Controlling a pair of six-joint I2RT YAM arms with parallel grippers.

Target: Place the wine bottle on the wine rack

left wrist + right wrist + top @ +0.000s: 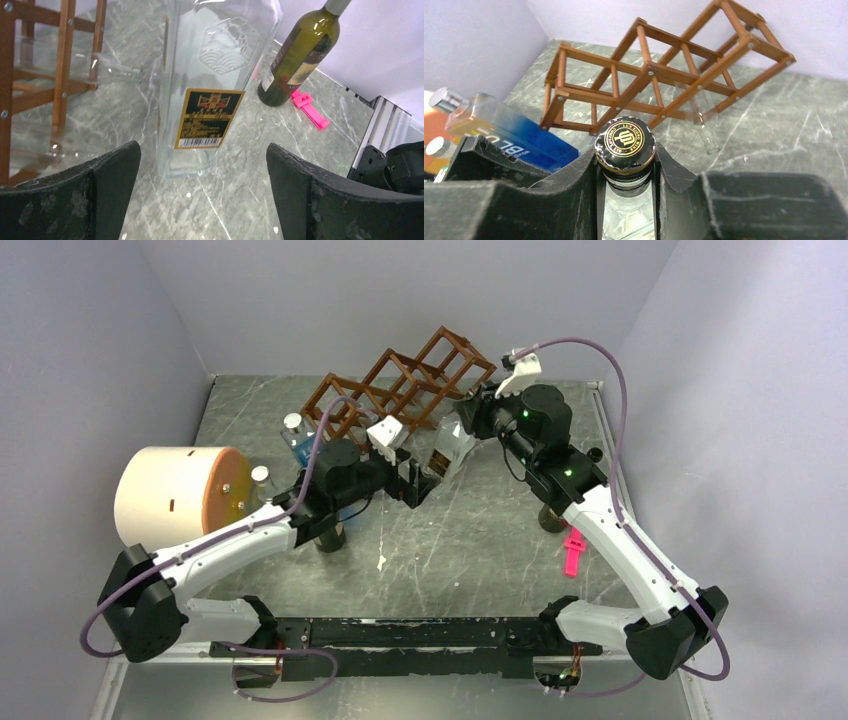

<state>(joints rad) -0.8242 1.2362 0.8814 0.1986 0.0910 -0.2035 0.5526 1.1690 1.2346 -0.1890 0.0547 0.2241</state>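
right fingers (579, 200) clamp only the capped neck of the wine bottle (215, 85), its base in the air above the desk (480, 540) just near of the wine rack (650, 71), while left fingers (100, 190) gape around it untouching, so lifting may swing or slip it.

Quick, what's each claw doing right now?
Left claw: open, holding nothing.
Right claw: closed on the neck of the clear bottle.
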